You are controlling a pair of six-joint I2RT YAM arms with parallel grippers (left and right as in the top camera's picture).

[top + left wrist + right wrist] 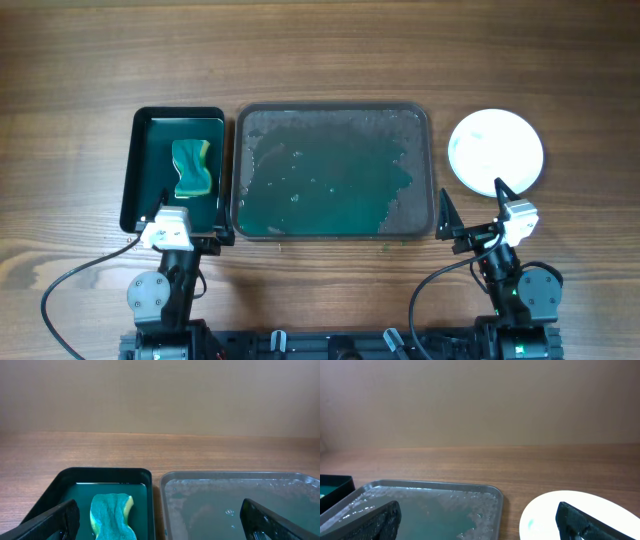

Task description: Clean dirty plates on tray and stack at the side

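Observation:
A grey tray (432, 150) holds teal soapy water and foam; no plate shows in it. It also shows in the left wrist view (210, 480) and the right wrist view (490, 491). A white plate (496, 148) lies on the table right of the tray, also in the right wrist view (580, 510). A teal and yellow sponge (192, 167) lies in a black bin (135, 170), also in the left wrist view (112, 515). My left gripper (193, 232) is open and empty at the bin's near edge. My right gripper (472, 208) is open and empty, near the plate's front edge.
The black bin (70, 476) stands directly left of the tray with a narrow gap. Bare wooden table surrounds everything, with a plain wall behind it.

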